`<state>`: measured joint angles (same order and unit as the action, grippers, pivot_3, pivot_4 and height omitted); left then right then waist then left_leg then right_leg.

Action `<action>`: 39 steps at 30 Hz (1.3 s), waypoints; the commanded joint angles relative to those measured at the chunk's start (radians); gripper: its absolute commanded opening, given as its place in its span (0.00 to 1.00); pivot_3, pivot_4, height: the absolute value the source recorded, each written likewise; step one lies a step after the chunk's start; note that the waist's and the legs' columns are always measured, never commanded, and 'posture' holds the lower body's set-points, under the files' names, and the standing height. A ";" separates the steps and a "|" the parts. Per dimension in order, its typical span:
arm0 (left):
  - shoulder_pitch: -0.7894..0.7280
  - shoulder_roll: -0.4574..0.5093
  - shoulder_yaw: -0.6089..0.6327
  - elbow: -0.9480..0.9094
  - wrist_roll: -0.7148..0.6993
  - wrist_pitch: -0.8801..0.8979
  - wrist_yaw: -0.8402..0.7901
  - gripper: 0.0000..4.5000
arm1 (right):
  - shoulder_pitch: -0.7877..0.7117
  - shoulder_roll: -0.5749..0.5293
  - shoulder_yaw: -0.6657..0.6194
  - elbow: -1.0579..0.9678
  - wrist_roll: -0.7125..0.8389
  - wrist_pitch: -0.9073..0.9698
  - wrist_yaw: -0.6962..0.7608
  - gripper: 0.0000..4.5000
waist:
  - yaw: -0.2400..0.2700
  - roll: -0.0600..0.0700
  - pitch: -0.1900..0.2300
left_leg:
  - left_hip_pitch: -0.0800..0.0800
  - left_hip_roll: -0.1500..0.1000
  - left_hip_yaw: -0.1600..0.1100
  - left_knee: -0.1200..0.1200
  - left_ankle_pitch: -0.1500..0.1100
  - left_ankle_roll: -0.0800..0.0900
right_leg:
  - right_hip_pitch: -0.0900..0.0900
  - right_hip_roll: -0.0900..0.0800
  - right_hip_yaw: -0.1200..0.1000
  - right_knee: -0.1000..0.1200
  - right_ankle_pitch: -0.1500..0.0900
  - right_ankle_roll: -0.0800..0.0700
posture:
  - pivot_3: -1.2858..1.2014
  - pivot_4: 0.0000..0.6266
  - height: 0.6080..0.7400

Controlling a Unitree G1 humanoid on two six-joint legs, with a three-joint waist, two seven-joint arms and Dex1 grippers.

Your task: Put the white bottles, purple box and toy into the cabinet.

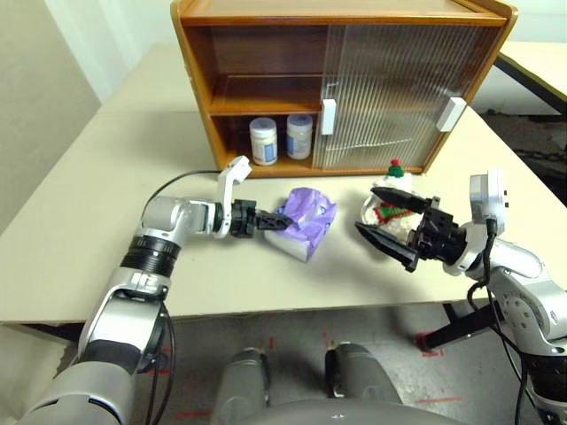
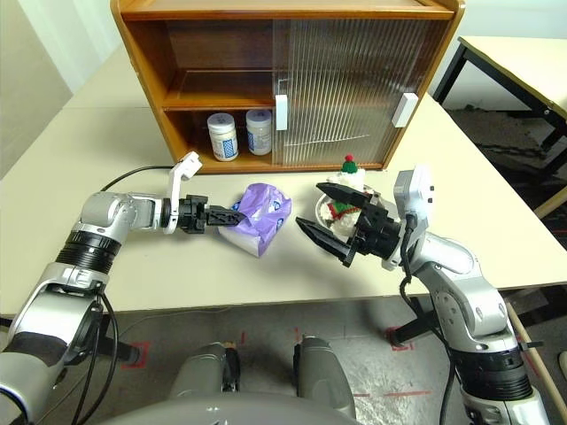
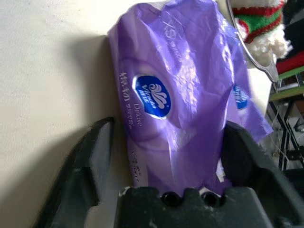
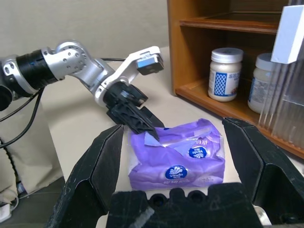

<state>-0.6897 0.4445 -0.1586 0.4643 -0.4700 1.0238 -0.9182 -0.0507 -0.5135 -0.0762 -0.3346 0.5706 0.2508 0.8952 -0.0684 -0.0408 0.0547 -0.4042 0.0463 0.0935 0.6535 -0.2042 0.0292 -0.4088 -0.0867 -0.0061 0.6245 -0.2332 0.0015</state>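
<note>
Our left claw [image 1: 276,222] straddles the purple box [image 1: 306,220] on the worktop [image 1: 106,177], fingers spread either side — not yet clamped. We should squeeze gently mid-pack, then lift clear toward the cabinet [image 1: 266,53] — right claw [image 2: 341,234] hangs wide, empty.
</note>
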 commanded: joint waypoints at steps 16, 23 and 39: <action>-0.005 -0.061 0.336 -0.068 -0.159 0.218 0.103 0.01 | -0.007 0.004 0.006 0.000 0.008 -0.011 0.020 1.00 | -0.009 0.000 0.000 | 0.000 0.000 0.000 0.000 0.000 0.000 | 0.000 0.000 0.000 0.000 0.000 0.001 | 0.48 0.00 1.00; -0.096 -0.123 0.641 -0.210 -0.263 0.292 0.364 0.01 | -0.063 0.116 -0.008 0.019 0.036 -0.040 -0.034 1.00 | -0.013 0.000 -0.001 | 0.000 0.000 -0.001 0.000 0.000 0.000 | 0.000 0.000 0.000 0.002 0.005 0.009 | 0.50 0.00 1.00; -0.289 -0.322 0.730 -0.144 -0.249 -0.073 0.740 0.01 | -0.122 0.199 0.007 0.036 0.042 -0.087 -0.038 1.00 | 0.015 -0.001 -0.001 | -0.001 -0.004 0.000 0.000 0.000 0.000 | 0.000 0.001 0.000 -0.001 0.010 0.016 | 0.50 0.00 1.00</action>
<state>-0.9448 0.1301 0.5834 0.2851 -0.7367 1.0008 -0.2015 -0.1802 -0.3156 -0.0741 -0.3053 0.6047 0.1786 0.8516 -0.0539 -0.0420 0.0535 -0.4052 0.0418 0.0933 0.6535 -0.2042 0.0291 -0.4086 -0.0861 -0.0062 0.6238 -0.2232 0.0174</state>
